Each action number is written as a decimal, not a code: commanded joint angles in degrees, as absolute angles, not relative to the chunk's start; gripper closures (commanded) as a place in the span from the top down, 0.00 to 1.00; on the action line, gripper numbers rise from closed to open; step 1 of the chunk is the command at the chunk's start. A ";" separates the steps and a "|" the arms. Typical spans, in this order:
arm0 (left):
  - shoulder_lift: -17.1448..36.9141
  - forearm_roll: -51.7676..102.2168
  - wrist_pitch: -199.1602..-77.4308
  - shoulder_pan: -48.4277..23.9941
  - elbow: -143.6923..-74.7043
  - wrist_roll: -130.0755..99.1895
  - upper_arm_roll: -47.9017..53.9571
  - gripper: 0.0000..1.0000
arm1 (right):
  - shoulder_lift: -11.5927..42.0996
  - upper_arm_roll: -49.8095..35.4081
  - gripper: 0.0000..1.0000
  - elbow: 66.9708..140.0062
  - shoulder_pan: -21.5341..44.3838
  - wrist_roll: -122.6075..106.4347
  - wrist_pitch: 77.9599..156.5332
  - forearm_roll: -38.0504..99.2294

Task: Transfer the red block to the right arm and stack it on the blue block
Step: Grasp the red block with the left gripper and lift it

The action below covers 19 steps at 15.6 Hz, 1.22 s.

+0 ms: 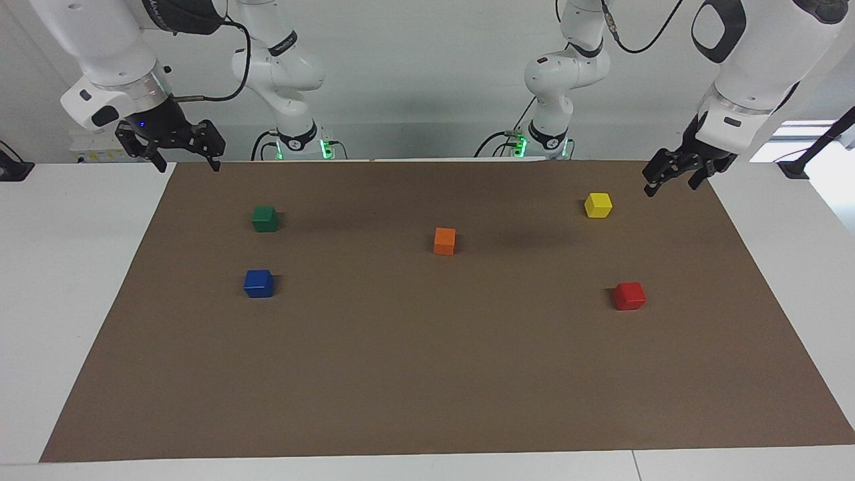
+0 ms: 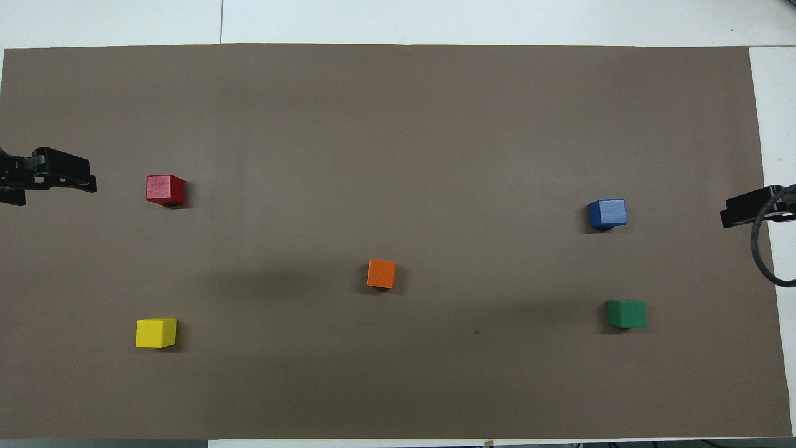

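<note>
The red block [image 1: 629,296] sits on the brown mat toward the left arm's end of the table; it also shows in the overhead view [image 2: 165,190]. The blue block [image 1: 258,283] sits toward the right arm's end, also in the overhead view [image 2: 607,213]. My left gripper [image 1: 670,188] is open and empty, raised over the mat's edge near the red block; it shows in the overhead view [image 2: 56,180] too. My right gripper [image 1: 187,164] is open and empty, raised over the mat's edge at its own end [image 2: 743,211], where it waits.
A yellow block [image 1: 598,205] lies nearer to the robots than the red one. An orange block [image 1: 444,240] sits mid-mat. A green block [image 1: 264,218] lies nearer to the robots than the blue one. The brown mat [image 1: 427,374] covers most of the white table.
</note>
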<state>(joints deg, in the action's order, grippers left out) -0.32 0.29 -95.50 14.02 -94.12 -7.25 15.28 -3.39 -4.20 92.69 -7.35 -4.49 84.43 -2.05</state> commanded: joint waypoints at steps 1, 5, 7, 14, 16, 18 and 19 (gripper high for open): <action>-2.47 1.23 -103.87 15.20 -102.47 -5.55 15.29 1.00 | -3.60 -4.75 1.00 92.64 -7.91 -4.92 83.67 -3.16; 2.89 1.06 -113.61 15.73 -108.08 -2.55 15.21 1.00 | -3.60 -4.66 1.00 92.55 -8.53 -5.62 83.41 -3.16; 3.42 1.05 -121.86 17.04 -114.40 -0.89 15.20 1.00 | -3.69 -4.66 1.00 92.64 -8.44 -6.50 83.67 -3.16; 11.68 1.05 -137.97 16.53 -119.36 -1.41 15.12 1.00 | -8.51 -4.57 1.00 103.51 -8.44 -8.79 92.80 -2.99; 13.79 0.18 -139.04 16.26 -119.09 -1.41 15.12 1.00 | -10.54 -4.57 1.00 107.83 -8.35 -8.88 95.70 -2.29; 16.42 -5.95 -139.31 16.17 -117.34 -1.41 15.12 1.00 | -10.81 -4.57 1.00 109.50 -8.44 -10.36 95.80 -0.63; 16.87 -6.59 -139.48 16.26 -117.25 -1.32 15.20 1.00 | -10.81 -4.22 1.00 110.47 -8.79 -10.89 95.89 2.78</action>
<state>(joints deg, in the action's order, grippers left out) 14.52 -3.79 -138.18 16.70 -118.71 -2.06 15.51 -8.20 -4.19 106.06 -7.74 -8.23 94.01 -0.95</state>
